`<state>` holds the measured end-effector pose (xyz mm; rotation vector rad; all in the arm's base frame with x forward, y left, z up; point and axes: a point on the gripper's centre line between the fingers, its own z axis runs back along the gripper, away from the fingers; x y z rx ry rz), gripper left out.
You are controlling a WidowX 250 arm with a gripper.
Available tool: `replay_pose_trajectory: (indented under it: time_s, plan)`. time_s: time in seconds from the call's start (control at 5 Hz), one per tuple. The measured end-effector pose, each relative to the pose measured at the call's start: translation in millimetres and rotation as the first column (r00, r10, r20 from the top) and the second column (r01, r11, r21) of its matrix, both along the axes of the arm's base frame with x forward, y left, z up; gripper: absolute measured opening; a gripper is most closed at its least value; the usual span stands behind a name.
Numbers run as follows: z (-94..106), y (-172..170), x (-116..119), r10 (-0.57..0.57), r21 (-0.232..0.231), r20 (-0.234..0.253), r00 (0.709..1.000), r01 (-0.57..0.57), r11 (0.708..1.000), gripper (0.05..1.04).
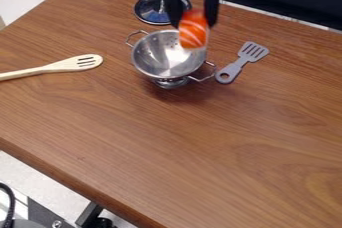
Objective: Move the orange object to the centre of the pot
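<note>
End effector: the black end effector (194, 23) hangs down from the top of the view, over the far right part of the pot's rim, its two fingers closed in on the orange object and holding it from either side.
Orange object: gripped between those fingers, the orange object (192, 36) has pale, curving stripes, and its lower end pokes out below the fingertips, off to one side of the pot's middle as I look at it.
Pot: a shiny metal pot (151, 59) with small holes like a colander, a wire handle on each of two opposite sides, and a little round foot under it.
Lid: just beyond the pot, a round, see-through lid (148, 16) with a metal rim, partly hidden by the arm.
Grey spatula: just beside the pot's right-hand wire handle, the slotted grey spatula (240, 63) lies aslant, its holed grip end nearer me and its head pointing away.
Wooden spatula: well apart on the left, a pale slotted wooden spatula (73, 64) lies flat, its handle running out of view.
Table: brown wood grain across the table (200, 152), which carries the pot, lid and both spatulas.
</note>
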<state>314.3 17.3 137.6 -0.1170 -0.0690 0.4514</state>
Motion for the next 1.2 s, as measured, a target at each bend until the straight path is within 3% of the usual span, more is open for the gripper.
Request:
replay_pose_trajectory:
  time_s: [0.2,0.6,1.2]
  plan:
    - [-13.2,21,8,-0.001,0.004,-0.012,1.000,0.001,1.000,0.526]
    - [-27.4,44,20,-0.004,0.034,0.024,1.000,0.003,0.999,0.526]
    - [-52.3,25,14,-0.035,0.076,0.016,0.999,0.033,0.997,0.526]
